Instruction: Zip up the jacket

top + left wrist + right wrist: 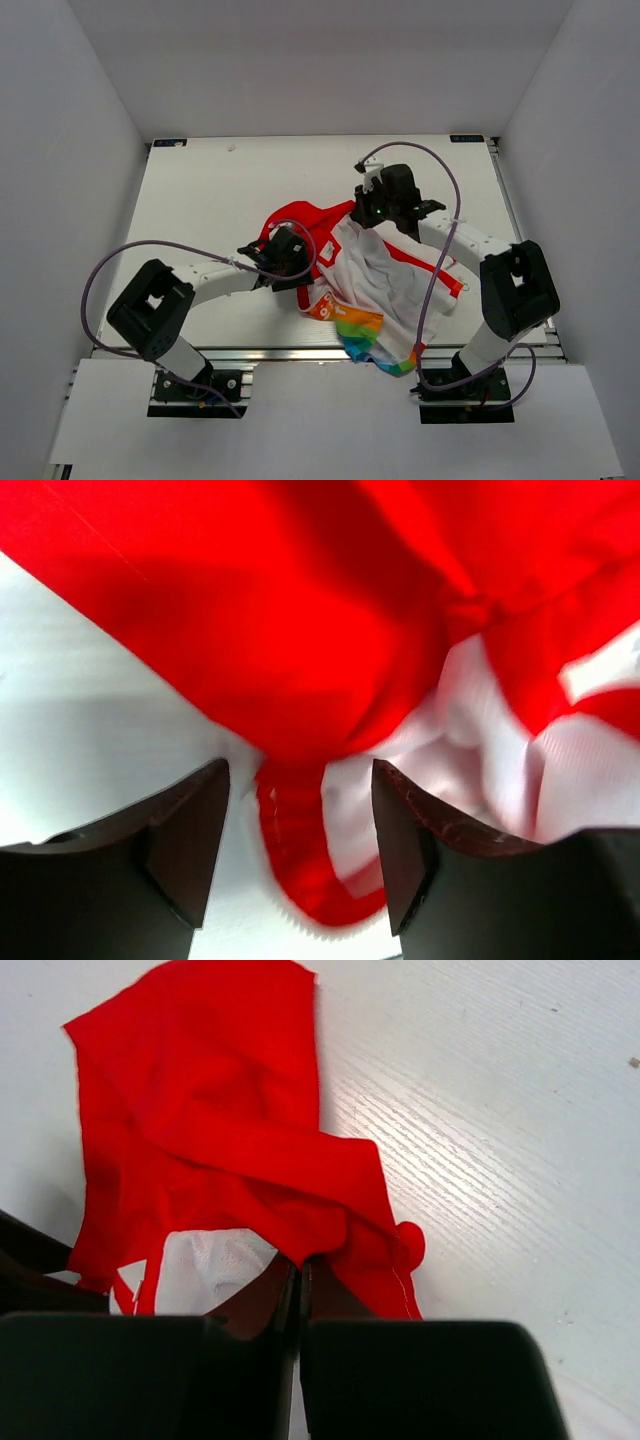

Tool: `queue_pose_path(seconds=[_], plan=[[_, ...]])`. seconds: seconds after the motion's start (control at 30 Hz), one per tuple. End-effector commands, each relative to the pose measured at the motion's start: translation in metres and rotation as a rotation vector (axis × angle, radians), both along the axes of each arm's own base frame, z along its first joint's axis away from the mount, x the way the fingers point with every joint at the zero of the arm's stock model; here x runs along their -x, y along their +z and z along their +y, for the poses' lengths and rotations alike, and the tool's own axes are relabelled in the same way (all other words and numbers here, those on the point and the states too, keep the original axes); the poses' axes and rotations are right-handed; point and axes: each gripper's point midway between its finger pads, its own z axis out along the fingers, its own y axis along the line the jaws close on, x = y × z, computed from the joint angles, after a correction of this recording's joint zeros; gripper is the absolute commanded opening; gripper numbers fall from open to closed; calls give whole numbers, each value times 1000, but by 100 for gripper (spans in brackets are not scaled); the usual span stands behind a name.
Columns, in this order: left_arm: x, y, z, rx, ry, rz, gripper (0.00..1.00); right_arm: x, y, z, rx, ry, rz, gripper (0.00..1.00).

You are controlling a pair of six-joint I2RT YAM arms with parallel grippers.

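The jacket [372, 285] lies crumpled in the middle of the white bench [200, 190], with its red hood [310, 222] toward the far side, its white lining facing up and its rainbow-striped panel reaching the near edge. The left claw [300, 780] has its jaws well apart, with a red, white-edged fold of the jacket lying loose between them. The right claw [300, 1272] is closed tight, its fingertips pinching red fabric just below the hood
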Motion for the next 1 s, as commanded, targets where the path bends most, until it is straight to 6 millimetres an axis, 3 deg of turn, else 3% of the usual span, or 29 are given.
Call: queue_pose_path(seconds=[0.0,0.07,0.17,0.2,0.27,0.37,0.5,0.57,0.6,0.63,0.67,0.73,0.8,0.83,0.87,0.97], plan=[[-13,-4,-10,-9,-6,-14,69,4,9,2,-52,-23,-11,0],[-15,-12,-12,-25,-6,-4,67,9,7,3,-61,-16,0,0],[-19,-17,-19,-29,-16,-5,53,12,4,2,-75,-31,18,0],[-20,-17,-21,-36,-20,-7,32,12,4,1,-76,-38,18,0],[-27,-13,-16,-79,11,-21,1,10,8,-3,-74,-66,8,0],[-45,11,-7,-133,71,-93,0,-1,25,-19,-57,-166,-52,0],[-77,94,16,-192,196,-294,0,-18,77,-58,-33,-390,-200,0],[-88,159,26,-174,258,-415,0,-21,120,-86,-43,-527,-312,0],[-90,191,36,-174,290,-483,0,-16,153,-103,-68,-594,-388,0],[-91,212,40,-160,306,-519,0,-11,171,-108,-91,-607,-421,0],[-92,245,40,-131,293,-575,0,-5,188,-109,-118,-598,-452,0],[-86,283,35,-50,247,-630,0,16,241,-111,-206,-546,-560,0],[-72,338,36,64,215,-714,0,37,274,-106,-271,-486,-620,0],[-63,355,33,123,181,-730,0,55,303,-115,-313,-490,-679,0],[-50,382,38,197,174,-778,0,66,315,-113,-334,-473,-700,0],[-22,422,35,356,90,-856,0,108,356,-118,-412,-379,-771,0]])
